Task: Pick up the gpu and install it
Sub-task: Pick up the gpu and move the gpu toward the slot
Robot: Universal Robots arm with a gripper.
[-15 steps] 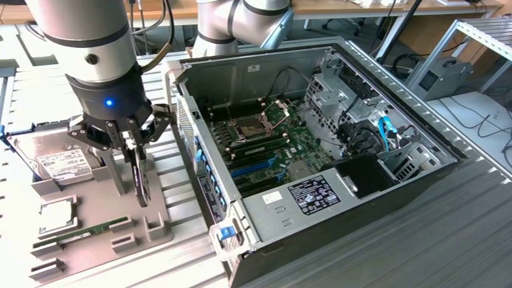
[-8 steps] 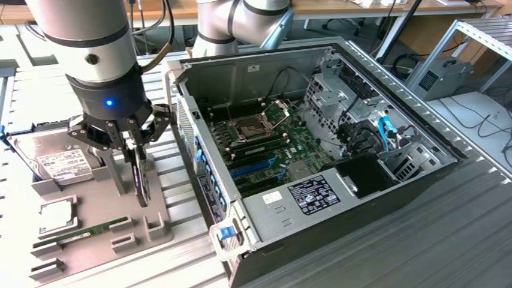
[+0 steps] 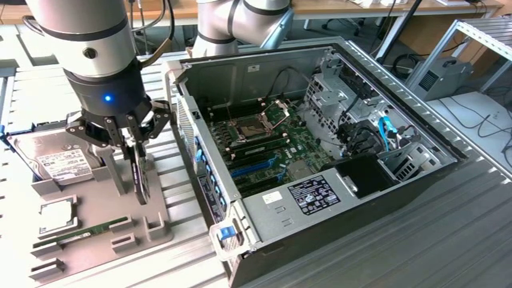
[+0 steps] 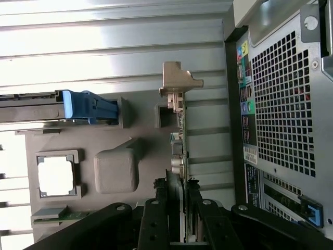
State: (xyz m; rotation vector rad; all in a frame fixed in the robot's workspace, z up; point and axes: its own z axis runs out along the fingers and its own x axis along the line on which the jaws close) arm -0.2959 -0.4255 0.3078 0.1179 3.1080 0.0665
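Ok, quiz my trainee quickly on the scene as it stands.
1. True or false: the long flat black gpu with a silver bracket sits installed in the open metal computer case.
2. The black gripper is shut on: A a silver hard drive; B the gpu; C a slim green memory stick.
3. Fill in: the gpu is held up above the grey moulded ___.
Key: 1 false; 2 B; 3 tray.
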